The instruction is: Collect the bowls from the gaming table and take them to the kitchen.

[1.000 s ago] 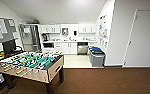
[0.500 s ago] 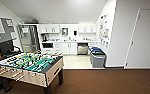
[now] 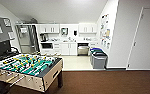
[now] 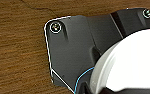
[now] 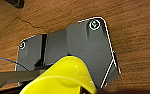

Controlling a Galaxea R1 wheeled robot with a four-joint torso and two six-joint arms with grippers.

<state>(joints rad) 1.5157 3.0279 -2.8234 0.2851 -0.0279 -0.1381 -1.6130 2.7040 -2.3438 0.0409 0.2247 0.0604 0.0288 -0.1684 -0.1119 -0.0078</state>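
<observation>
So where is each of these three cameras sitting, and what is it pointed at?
Head view: high on the robot, facing forward and down across the brown floor to the kitchen, with a foosball table and bins nearer; nothing of the robot's body shows.
Left wrist view: on the left arm, looking down at a wood-grain surface past the dark wrist plate and a white bowl.
Right wrist view: on the right arm, looking down past its plate and a yellow bowl.
Shared: both wrist views show a brown wood-grain surface.

Bright even light, soft blur throughout
</observation>
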